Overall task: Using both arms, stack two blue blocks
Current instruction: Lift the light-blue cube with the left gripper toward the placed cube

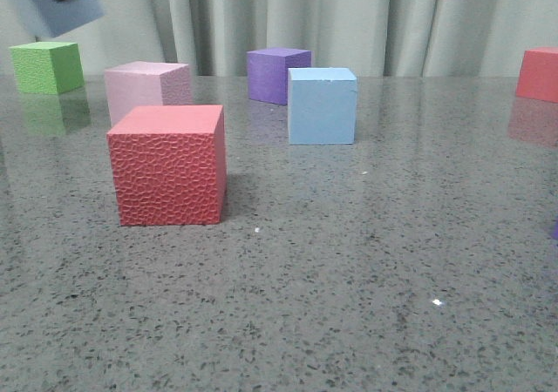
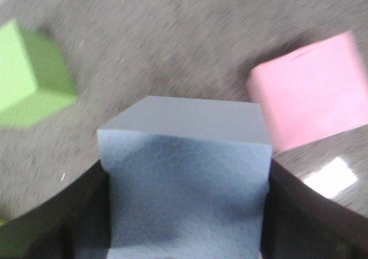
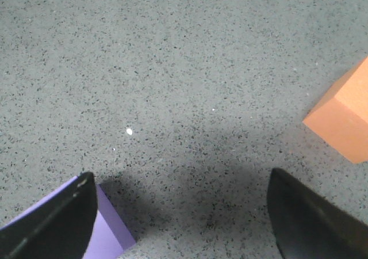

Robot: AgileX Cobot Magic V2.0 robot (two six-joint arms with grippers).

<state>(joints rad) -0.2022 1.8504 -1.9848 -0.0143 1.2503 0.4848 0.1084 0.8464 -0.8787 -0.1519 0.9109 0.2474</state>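
Dark fingers (image 2: 57, 224) of our left gripper (image 2: 184, 213) clamp one pale blue block (image 2: 184, 172) from both sides, raised off the counter (image 1: 349, 279) at the far left, blurred. Our right gripper (image 3: 184, 213) hangs with fingers (image 3: 310, 218) spread wide over bare counter, holding nothing. We see the second blue block (image 1: 322, 105) standing mid-counter, smooth and matte. We read no writing anywhere. Around it: a purple cube (image 1: 277, 74) just behind, a pale pink cube (image 1: 146, 89), a textured red cube (image 1: 166, 165) in front, a green cube (image 1: 47, 67), another red cube (image 1: 538, 74) far right.
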